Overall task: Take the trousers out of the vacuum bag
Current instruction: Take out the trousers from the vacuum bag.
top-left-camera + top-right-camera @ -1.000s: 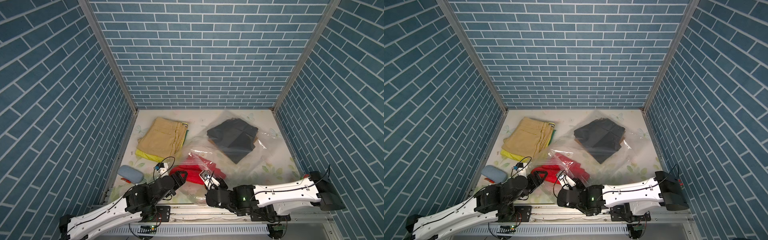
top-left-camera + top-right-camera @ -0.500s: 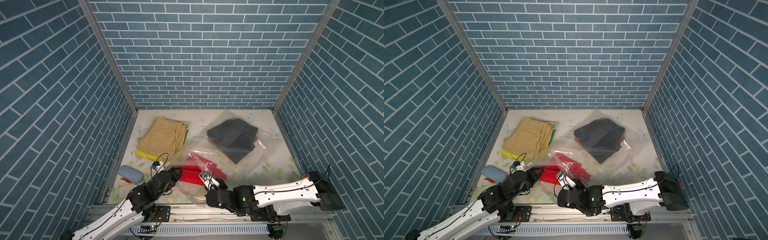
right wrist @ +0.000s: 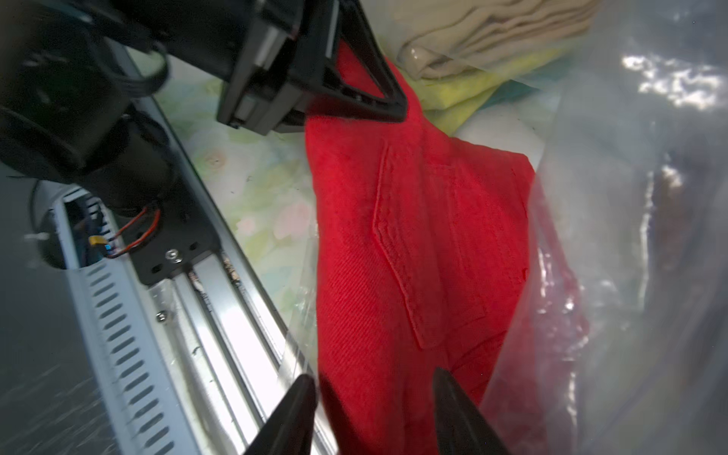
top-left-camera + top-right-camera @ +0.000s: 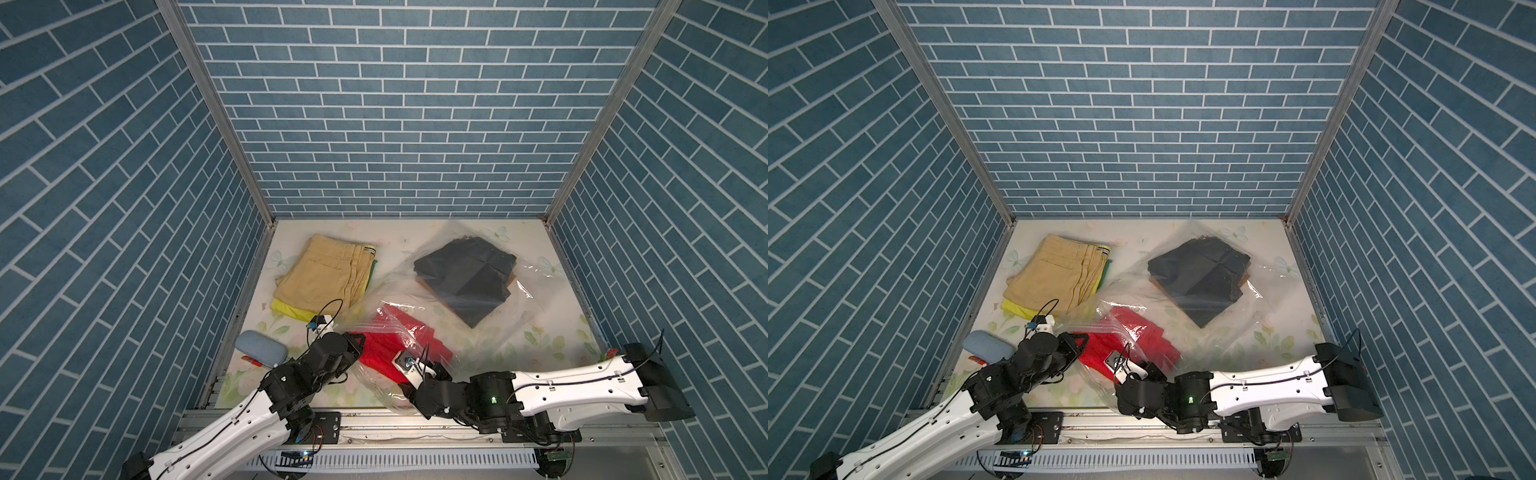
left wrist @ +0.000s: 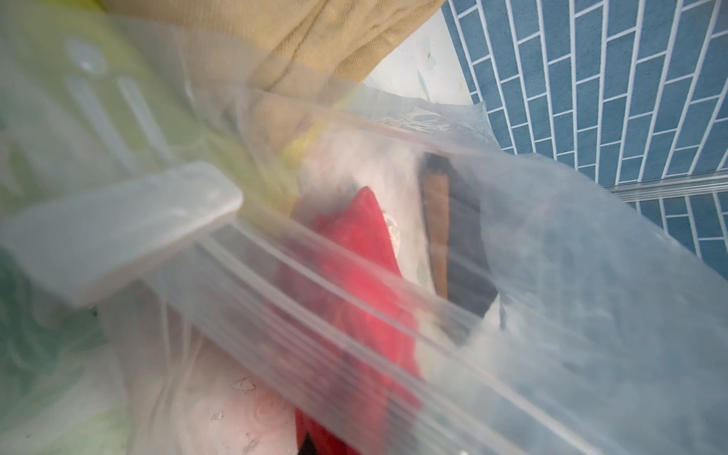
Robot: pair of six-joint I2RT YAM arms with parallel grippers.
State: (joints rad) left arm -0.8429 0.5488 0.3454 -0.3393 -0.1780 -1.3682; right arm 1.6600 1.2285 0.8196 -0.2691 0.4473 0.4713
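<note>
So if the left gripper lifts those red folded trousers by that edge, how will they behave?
The red folded trousers are soft cloth, so they will likely droop and unfold. The crinkly clear vacuum bag overlaps one side, so it may drag along. The left gripper looks shut on their edge.

No writing, label, brand mark or number can be read anywhere in these views. The vacuum bag (image 4: pixel 478 299) is plain clear plastic, and the red trousers (image 3: pixel 413 244) inside its mouth show only stitched seams and a pocket. The beige trousers (image 4: pixel 328 270), beyond the bag toward the left wall, carry a striped band but no lettering.
</note>
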